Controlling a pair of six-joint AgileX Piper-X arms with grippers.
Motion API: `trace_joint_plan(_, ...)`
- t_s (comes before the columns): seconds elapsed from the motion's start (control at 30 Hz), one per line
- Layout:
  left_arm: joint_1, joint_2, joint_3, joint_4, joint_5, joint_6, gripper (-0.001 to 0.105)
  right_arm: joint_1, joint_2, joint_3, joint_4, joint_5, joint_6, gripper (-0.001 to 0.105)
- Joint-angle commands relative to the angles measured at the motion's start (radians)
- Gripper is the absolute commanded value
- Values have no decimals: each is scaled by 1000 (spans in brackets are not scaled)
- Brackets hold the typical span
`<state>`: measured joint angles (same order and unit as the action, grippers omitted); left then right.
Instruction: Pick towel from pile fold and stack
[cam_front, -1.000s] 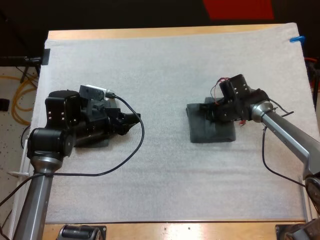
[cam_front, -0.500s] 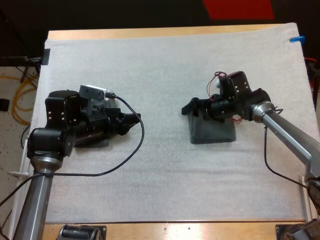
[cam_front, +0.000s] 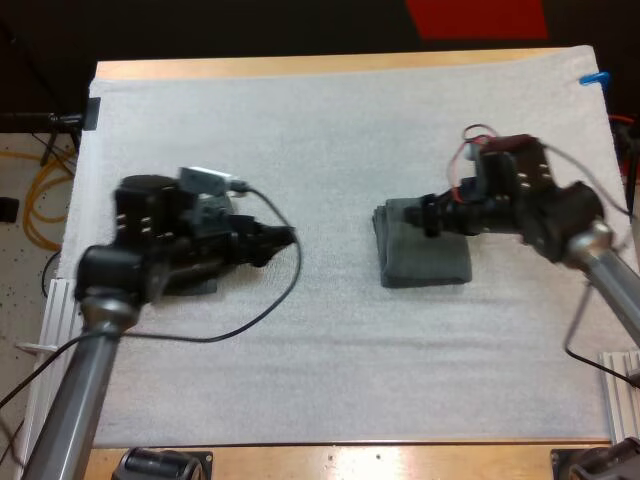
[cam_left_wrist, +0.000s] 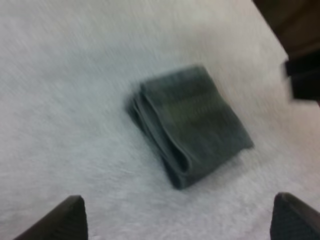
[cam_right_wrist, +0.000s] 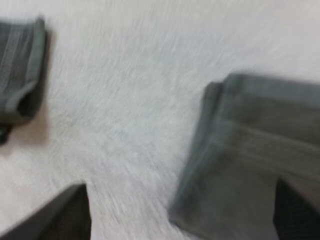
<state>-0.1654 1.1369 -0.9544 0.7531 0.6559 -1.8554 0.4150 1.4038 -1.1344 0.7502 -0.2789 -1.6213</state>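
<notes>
Surface: white mat (cam_front: 330, 150) over the wooden bench (cam_front: 300, 66), dark space beyond the far edge.

Folded towel (cam_front: 425, 262): dark grey-green, lies flat on the mat right of centre. It is a neat rectangle with its layered fold edges toward the mat's middle. In the left wrist view the stacked layers show plainly along one side.

Right tool (cam_front: 432, 215): raised well above the folded towel. In the right wrist view its fingers stand spread, gripping nothing, one over the towel and the other over bare mat.

Left tool (cam_front: 283, 240): well apart from the folded towel, aimed toward it, fingers spread and empty.

Second towel (cam_front: 195, 283): on the mat, mostly hidden beneath my left arm. I cannot tell whether it is folded or crumpled.

Handling, as a judgement: the cloth is light, soft and limp, not fragile, with enough nap to grip. If I pinch only the top layer, the fold will probably peel open. Better to pinch the thick folded edge through all layers, low to the mat, and lift slowly.
</notes>
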Motion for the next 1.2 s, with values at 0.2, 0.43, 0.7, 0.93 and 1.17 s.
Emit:
trace_joint_plan(0.2, -213, 190, -3, -263, -229, -209, 72, -2, -251, -7, 135, 160, -51, 72)
trace_joint_plan(0.43, -309, 404, -9, -435, -243, -358, 72, -2, -406, -7, 258, 174, -30, 72)
trace_joint_plan(0.7, -353, 631, -68, -469, -220, -447, 72, -2, -558, -7, 373, 194, -6, 72)
trace_joint_plan(0.93, -355, 717, -106, -467, -149, -505, 72, -2, -595, -7, 399, 237, 4, 72)
trace_joint_plan(1.17, -380, 733, -142, -459, -153, -606, 71, -2, -594, -7, 399, 237, 26, 72)
